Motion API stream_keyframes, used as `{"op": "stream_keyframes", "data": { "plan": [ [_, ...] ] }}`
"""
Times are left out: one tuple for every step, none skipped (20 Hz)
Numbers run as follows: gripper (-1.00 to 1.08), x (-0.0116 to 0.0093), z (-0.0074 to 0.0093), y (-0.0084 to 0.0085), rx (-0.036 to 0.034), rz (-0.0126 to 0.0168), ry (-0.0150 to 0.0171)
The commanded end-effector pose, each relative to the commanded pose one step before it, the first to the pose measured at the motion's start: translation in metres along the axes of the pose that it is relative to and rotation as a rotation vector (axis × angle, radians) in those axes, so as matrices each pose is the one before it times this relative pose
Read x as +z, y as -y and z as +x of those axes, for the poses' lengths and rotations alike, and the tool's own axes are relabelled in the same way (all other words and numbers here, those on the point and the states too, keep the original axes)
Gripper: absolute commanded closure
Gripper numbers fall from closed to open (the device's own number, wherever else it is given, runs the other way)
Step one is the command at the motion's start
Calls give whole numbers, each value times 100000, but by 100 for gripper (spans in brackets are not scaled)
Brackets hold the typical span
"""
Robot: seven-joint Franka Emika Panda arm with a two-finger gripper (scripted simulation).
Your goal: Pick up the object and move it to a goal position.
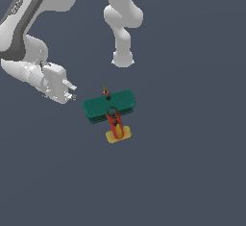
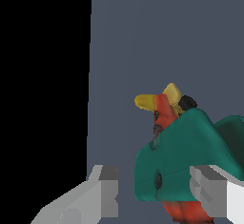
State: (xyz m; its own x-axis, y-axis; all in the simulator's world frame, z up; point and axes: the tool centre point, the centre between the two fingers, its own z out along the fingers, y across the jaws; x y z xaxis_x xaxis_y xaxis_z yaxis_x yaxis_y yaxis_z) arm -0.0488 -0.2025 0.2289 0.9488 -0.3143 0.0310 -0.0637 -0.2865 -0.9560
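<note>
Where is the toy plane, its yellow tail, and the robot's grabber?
toy plane (image 1: 108, 106), exterior view, on its top green wing.
yellow tail (image 1: 118, 135), exterior view, on the tail's flat part.
gripper (image 1: 72, 91), exterior view, between its fingertips.

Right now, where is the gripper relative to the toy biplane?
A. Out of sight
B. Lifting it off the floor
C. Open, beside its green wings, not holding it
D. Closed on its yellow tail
C: the gripper sits open at the exterior view's left of the toy biplane, holding nothing.
</note>
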Motion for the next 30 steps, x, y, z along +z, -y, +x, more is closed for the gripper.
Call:
{"op": "stream_keyframes", "data": {
  "plan": [
    [-20,506,-122,-1174,1471,772,430],
    [-20,172,-46,-409,522,228,154],
    [-20,160,-44,-380,484,202,144],
    [-20,150,-40,-351,444,178,138],
    [-20,135,-38,-324,411,158,124],
    [-20,117,-37,-297,382,142,101],
    [-20,106,-34,-269,345,124,92],
    [-20,105,-26,-239,297,102,105],
    [-20,104,-21,-197,230,74,115],
    [-20,99,-18,-195,232,72,112],
    [-20,75,-26,-193,247,79,65],
    [-20,42,-38,-222,321,108,-5],
    [-20,0,-60,-267,426,150,-102],
    [-20,-34,-77,-314,528,189,-183],
    [-20,-46,-89,-347,592,211,-220],
    [-20,-37,-91,-377,631,219,-212],
    [-20,-26,-90,-375,618,208,-192],
    [-20,-26,-81,-345,568,188,-182],
    [-20,-30,-74,-318,527,173,-177],
    [-20,-26,-68,-285,473,153,-157],
    [-20,-21,-62,-258,427,137,-134],
    [-20,-17,-55,-230,380,120,-113],
    [-20,-15,-49,-200,329,103,-100],
    [-20,-16,-40,-171,282,87,-91],
    [-20,-15,-32,-135,225,69,-83],
    [-20,-16,-25,-102,171,52,-78],
    [-20,-25,-13,-81,139,42,-87],
    [-20,-6,-10,-26,48,14,-48],
    [-20,-28,4,-15,30,8,-62],
    [-20,17,8,46,-78,-23,53]
  ]
}}
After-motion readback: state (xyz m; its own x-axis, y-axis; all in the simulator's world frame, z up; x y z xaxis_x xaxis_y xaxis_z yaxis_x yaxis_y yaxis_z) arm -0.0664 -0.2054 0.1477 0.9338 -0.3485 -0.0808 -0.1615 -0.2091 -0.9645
